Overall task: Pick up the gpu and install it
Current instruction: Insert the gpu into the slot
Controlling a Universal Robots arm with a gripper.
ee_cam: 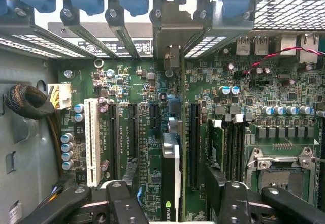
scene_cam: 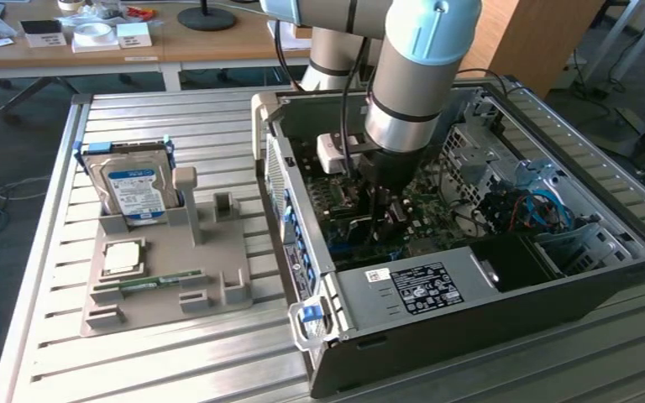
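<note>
When viewed from the wrist, found gripper released, fingers spread to either side and clear of the gpu. Found gpu standing on edge directly between the fingers, lined up along a black slot of the motherboard, far end pointing toward the rear wall of the computer case ahead of the gripper. Cannot confirm full seating: lower edge of card and its contact with the slot hidden. Judged risks: card only part-seated and tilting now that nothing supports it; far end missing its gap in the rear wall; a finger catching the card's top edge on any lift and levering it out. Noted also a memory stick close beside one finger and a white slot beyond the other; sideways drift could strike either.
</note>
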